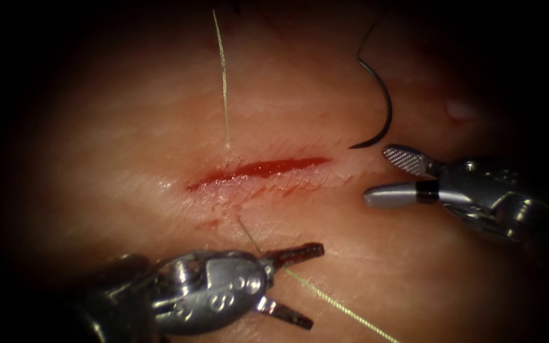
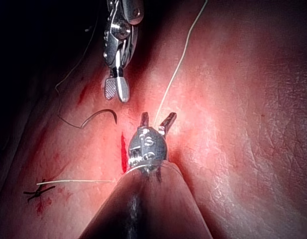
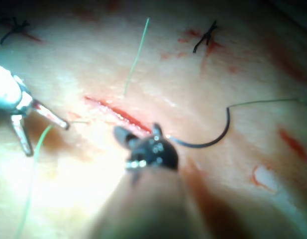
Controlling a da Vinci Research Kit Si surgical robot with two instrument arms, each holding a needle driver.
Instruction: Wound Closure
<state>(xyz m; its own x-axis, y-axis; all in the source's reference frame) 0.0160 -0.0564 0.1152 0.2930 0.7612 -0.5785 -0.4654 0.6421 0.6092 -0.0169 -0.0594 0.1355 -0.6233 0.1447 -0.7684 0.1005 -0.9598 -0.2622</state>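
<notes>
Both end effectors (image 1: 300, 286) (image 1: 382, 174) released, empty; needle (image 1: 379, 105) lies free right of cut (image 1: 258, 171).

The right tool (image 3: 138, 137) has its jaws apart and empty right of the cut (image 3: 116, 113). The needle (image 3: 215, 134) lies free on the tissue (image 3: 203, 79) just beside it. The left tool (image 3: 41, 127) is open, thread (image 3: 34, 164) at its jaw.

Old knots (image 3: 207, 36) (image 2: 40, 191) of dark thread sit on the surface away from the cut. Pale spot (image 1: 460, 110) at the right.
</notes>
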